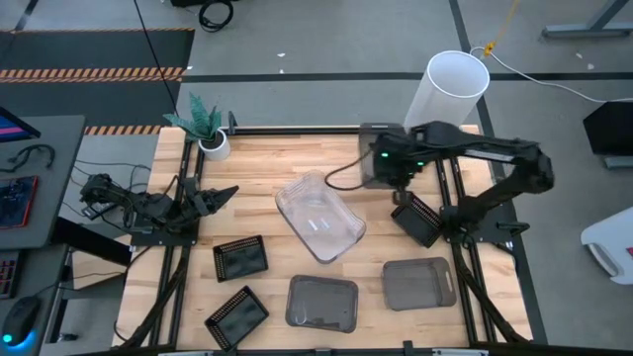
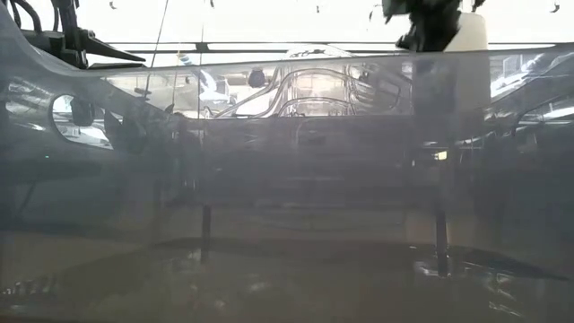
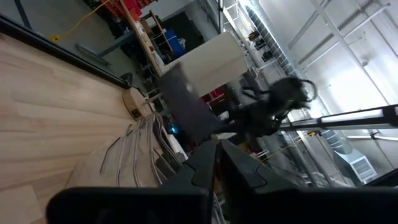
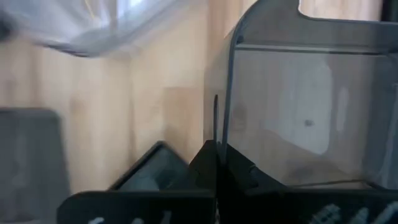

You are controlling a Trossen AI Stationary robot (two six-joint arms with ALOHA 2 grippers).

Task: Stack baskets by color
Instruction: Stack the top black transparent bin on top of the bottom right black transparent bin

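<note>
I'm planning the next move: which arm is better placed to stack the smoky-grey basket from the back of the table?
The right: its gripper is already shut on that smoky-grey basket's wall. The left gripper waits at the table's left edge, far from it.

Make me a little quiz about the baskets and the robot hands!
1. True or false: the right hand grips a grey basket by its wall.
2. How many black baskets are in view from above?
3. Which basket lies at the table's middle? A) clear B) black C) grey

Key: 1 true. 2 three. 3 A, the clear basket.
</note>
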